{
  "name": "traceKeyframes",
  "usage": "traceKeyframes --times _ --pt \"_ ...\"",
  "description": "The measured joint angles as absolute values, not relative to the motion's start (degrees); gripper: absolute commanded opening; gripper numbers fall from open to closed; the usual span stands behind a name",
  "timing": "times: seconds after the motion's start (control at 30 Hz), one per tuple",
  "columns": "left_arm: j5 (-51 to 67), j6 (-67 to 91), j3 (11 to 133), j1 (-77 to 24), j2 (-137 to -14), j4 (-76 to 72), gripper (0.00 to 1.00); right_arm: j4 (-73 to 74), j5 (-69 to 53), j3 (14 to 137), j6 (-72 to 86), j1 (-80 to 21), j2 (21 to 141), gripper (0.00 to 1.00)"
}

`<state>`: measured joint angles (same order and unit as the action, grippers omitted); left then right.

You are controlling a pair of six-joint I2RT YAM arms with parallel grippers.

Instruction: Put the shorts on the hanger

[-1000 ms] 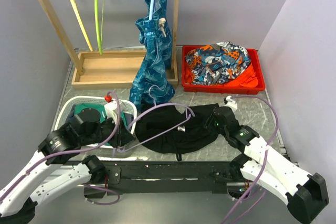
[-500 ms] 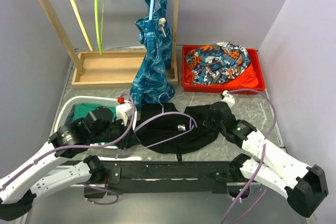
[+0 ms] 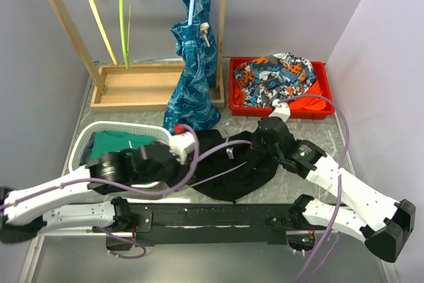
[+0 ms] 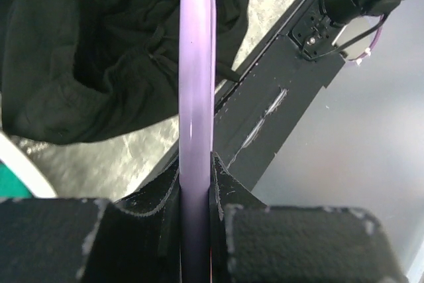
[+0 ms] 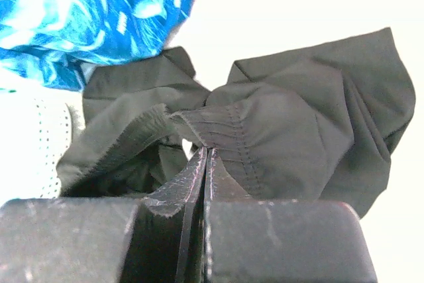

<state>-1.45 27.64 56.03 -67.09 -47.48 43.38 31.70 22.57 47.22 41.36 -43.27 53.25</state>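
Observation:
The black shorts (image 3: pixel 232 173) lie crumpled on the table between the arms. My left gripper (image 3: pixel 173 167) is shut on the lavender hanger (image 3: pixel 225 145), whose thin arms reach out over the shorts. In the left wrist view the hanger's bar (image 4: pixel 196 64) runs straight up from between the fingers (image 4: pixel 225 183), with the shorts (image 4: pixel 86 64) beneath it. My right gripper (image 3: pixel 264 142) is shut on the shorts' stitched waistband edge (image 5: pixel 225 130), lifting a fold of the shorts (image 5: pixel 311 124).
A wooden rack (image 3: pixel 132 87) at the back carries a yellow hanger (image 3: pixel 98 21), a lime-green hanger (image 3: pixel 124 18) and a teal patterned garment (image 3: pixel 192 71). A red bin (image 3: pixel 322 107) holds orange-and-blue clothes (image 3: pixel 275 74). A white basket (image 3: pixel 83 140) with green cloth (image 3: pixel 119 144) sits left.
My left arm has carried the hanger rightward, over the shorts. My right gripper has closed on the shorts' waistband and drawn it toward the back left.

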Motion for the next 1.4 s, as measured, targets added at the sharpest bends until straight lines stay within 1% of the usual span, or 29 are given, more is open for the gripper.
traceKeyframes --times 0.13,0.23,0.37,0.57,0.67,0.83,1.2,1.27,1.3,1.33,1.4 --pt "-11.0 27.7 56.2 -76.1 -52.1 39.6 0.01 31.7 22.9 49.3 38.5 -43.3 53.6 0.0" --pt "-18.2 27.8 55.1 -80.0 -54.0 36.0 0.01 31.7 22.8 49.5 36.7 -43.3 53.5 0.0" --pt "-24.2 27.9 51.4 -81.5 -53.8 31.6 0.01 31.3 23.1 49.5 35.2 -43.2 52.2 0.0" --pt "-32.5 28.0 46.5 -81.6 -52.9 25.8 0.01 32.2 23.0 49.5 34.6 -43.2 46.7 0.0" --pt "-34.8 28.0 46.1 -81.7 -52.9 23.7 0.01 32.8 23.0 49.6 34.6 -43.2 44.1 0.0" --pt "-34.5 26.3 43.3 -82.5 -52.2 18.0 0.01 33.5 22.3 50.3 34.6 -43.2 42.6 0.0" --pt "-34.0 23.2 35.2 -85.3 -52.2 4.4 0.01 36.0 21.2 56.4 36.1 -40.9 49.8 0.01" --pt "-34.2 22.9 33.8 -85.3 -52.2 2.5 0.01 36.5 20.3 56.7 36.8 -40.6 50.5 0.08" --pt "-34.3 22.5 33.4 -85.3 -52.2 1.7 0.01 36.6 19.9 56.8 37.2 -40.5 50.7 0.14" --pt "-34.4 22.1 32.9 -85.4 -52.3 0.6 0.01 36.9 19.4 56.9 37.6 -40.3 50.8 0.28" --pt "-34.6 21.7 32.1 -85.5 -52.7 -1.7 0.01 37.4 18.4 57.4 38.7 -40.1 50.9 0.42"
